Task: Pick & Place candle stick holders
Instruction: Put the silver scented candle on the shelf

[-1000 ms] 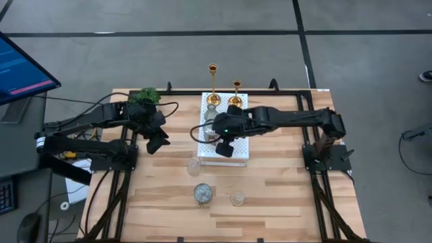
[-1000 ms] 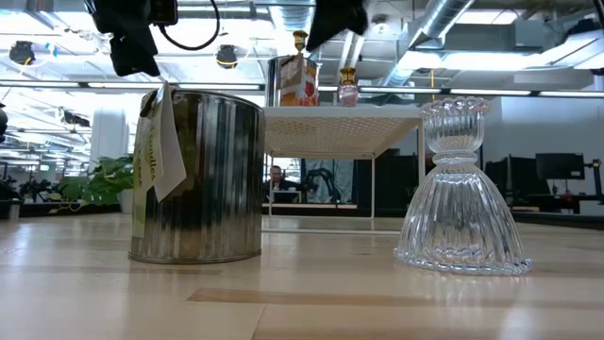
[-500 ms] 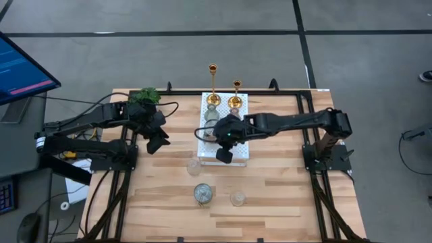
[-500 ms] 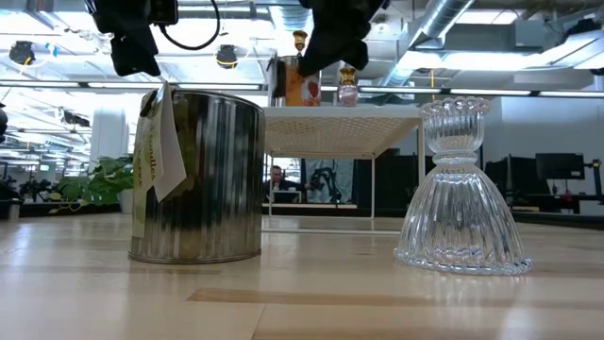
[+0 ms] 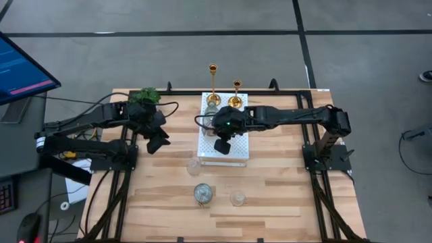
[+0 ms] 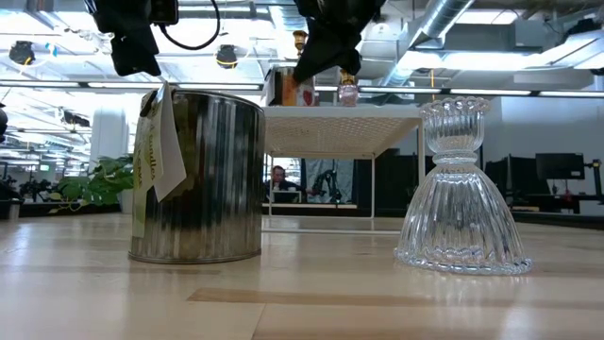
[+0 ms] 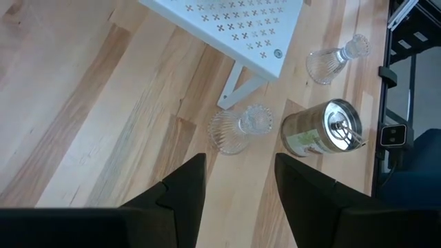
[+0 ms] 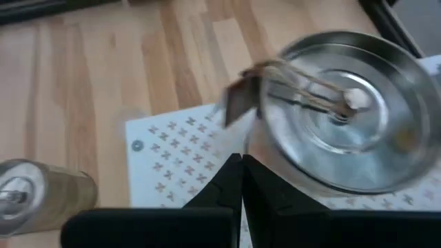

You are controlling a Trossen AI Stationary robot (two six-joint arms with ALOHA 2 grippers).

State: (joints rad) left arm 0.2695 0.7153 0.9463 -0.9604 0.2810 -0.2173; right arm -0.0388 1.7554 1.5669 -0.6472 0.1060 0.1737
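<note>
Two slim gold candlesticks (image 5: 212, 84) (image 5: 235, 93) stand on the far end of the raised white board (image 5: 233, 154). A silvery lidded cup (image 8: 344, 124) with a paper tag stands on the board. A second silvery cup (image 5: 202, 194) and two clear glass holders (image 5: 237, 198) (image 5: 194, 164) stand on the wood nearer the front. My right gripper (image 5: 221, 145) is shut just above the board, beside the silvery cup (image 8: 241, 160); no touch shows. My left gripper (image 5: 156, 142) is open and empty, high over the table left of the board (image 7: 238, 162).
A leafy plant (image 5: 144, 96) stands at the far left corner. The board stands on thin legs (image 6: 373, 189), with open space beneath it. In the low view the near silvery cup (image 6: 196, 175) and a ribbed glass holder (image 6: 461, 189) stand close in front. Bare wood lies at the front and right.
My right gripper has come down toward the white board. Over the board it went first toward the near edge, then back toward the far edge. Its fingers stay shut. The left arm has kept still.
</note>
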